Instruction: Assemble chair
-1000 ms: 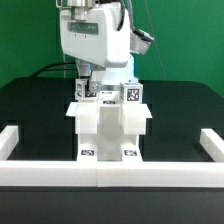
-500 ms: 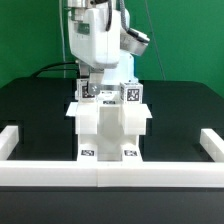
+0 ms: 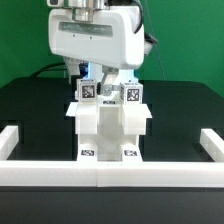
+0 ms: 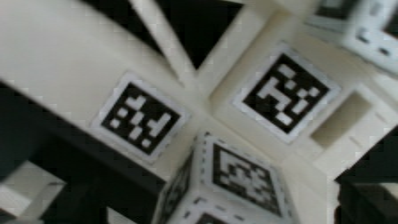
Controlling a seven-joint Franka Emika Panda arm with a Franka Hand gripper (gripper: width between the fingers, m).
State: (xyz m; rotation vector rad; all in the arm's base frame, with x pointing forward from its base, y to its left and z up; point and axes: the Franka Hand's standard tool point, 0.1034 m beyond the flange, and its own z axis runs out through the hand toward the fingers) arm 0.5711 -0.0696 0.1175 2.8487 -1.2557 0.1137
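Right up against the middle of the table's (image 3: 30, 100) front edge, pushed to the white rail (image 3: 110, 170) there, stands the chair (image 3: 108, 125). It looks pretty much put together: chunky white body, two tags low on the front, and two tagged pieces on top. In the wrist view those tags fill the picture, three of them on white blocks (image 4: 196, 130), a bit blurry.

So what's new: the gripper (image 3: 100, 74) is open wider than it was a second ago. It still sits low behind the top of the chair, right down at the tagged pieces; the big white arm head (image 3: 95, 38) hangs above them, and the fingers only just reach the top tags. From the exterior view I can't see for sure how wide the jaws stand, since the housing and the chair's top hide most of them. The left tagged piece seems to have turned in place, though; the right one sits as it was.

My read is that it has let go of whatever it was pressing in, so that piece is probably seated. Whether a part is still missing I can't tell from here.
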